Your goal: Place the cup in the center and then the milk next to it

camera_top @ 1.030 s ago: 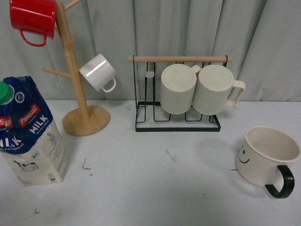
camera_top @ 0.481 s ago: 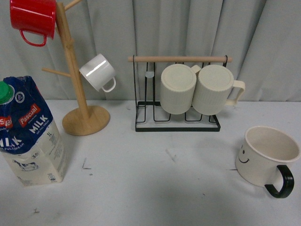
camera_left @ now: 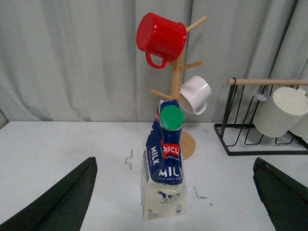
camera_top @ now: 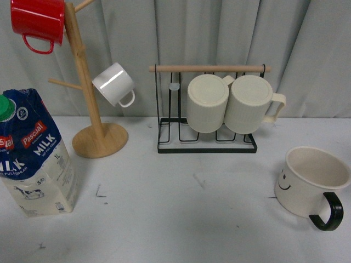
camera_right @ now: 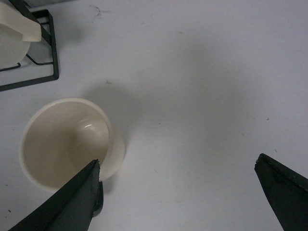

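The cup [camera_top: 310, 182], cream-white with a black handle and a smiley face, stands upright at the right of the table. It also shows from above in the right wrist view [camera_right: 67, 144]. My right gripper [camera_right: 178, 192] is open above the table beside it, one finger [camera_right: 72, 202] over the cup's rim. The milk [camera_top: 33, 156] stands upright at the left edge. In the left wrist view the milk [camera_left: 163, 168] stands ahead, between the fingers of my open left gripper [camera_left: 175, 192]. The center [camera_top: 186, 192] is bare tabletop between small black marks.
A wooden mug tree [camera_top: 90, 109] holds a red mug [camera_top: 38, 22] and a small white mug [camera_top: 114, 83] at the back left. A black wire rack [camera_top: 208, 109] holds two ribbed cream mugs [camera_top: 230, 103] at the back middle. A grey curtain hangs behind.
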Robot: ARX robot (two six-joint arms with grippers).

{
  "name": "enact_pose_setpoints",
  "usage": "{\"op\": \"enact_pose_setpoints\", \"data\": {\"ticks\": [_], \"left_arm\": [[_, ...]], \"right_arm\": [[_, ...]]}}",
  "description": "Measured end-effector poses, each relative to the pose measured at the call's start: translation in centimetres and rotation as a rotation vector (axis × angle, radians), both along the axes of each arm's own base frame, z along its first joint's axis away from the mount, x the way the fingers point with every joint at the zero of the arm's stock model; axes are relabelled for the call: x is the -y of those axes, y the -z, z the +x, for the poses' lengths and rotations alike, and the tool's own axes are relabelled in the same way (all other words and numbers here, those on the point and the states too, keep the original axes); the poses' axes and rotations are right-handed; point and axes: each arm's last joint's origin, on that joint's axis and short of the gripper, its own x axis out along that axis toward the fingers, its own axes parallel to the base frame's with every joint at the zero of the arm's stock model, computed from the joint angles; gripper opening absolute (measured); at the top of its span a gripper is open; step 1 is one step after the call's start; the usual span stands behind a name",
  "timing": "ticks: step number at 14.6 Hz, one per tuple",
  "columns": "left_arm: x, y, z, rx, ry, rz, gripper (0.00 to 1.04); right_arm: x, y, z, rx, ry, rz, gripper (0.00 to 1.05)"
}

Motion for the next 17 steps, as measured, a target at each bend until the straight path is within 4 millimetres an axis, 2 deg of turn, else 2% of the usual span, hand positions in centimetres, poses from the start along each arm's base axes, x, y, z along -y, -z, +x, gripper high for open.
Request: {"op": "enact_pose_setpoints", "data": {"ticks": [3, 6, 8, 12, 17], "left_arm": [[0.0, 0.0, 0.0, 0.000, 0.000, 0.000, 0.98], [0.0, 0.0, 0.0, 0.000, 0.000, 0.000, 0.98], [0.0, 0.0, 0.0, 0.000, 0.000, 0.000, 0.98], [0.0, 0.0, 0.0, 0.000, 0.000, 0.000, 0.98], [0.0, 0.0, 0.0, 0.000, 0.000, 0.000, 0.98]], "right_arm": [[0.0, 1.5, 5.7, -0.147, -0.001, 0.096, 0.98], [-0.7, 3.7, 9.4, -0.266, 0.008, 0.172, 0.98], [-1.6, 5.3, 10.7, -0.302, -0.010, 0.187, 0.98], [-3.2, 8.0, 11.5, -0.383, -0.015, 0.154, 0.98], [-4.1, 8.3, 11.3, -0.428, -0.019, 0.126, 0.40]]}}
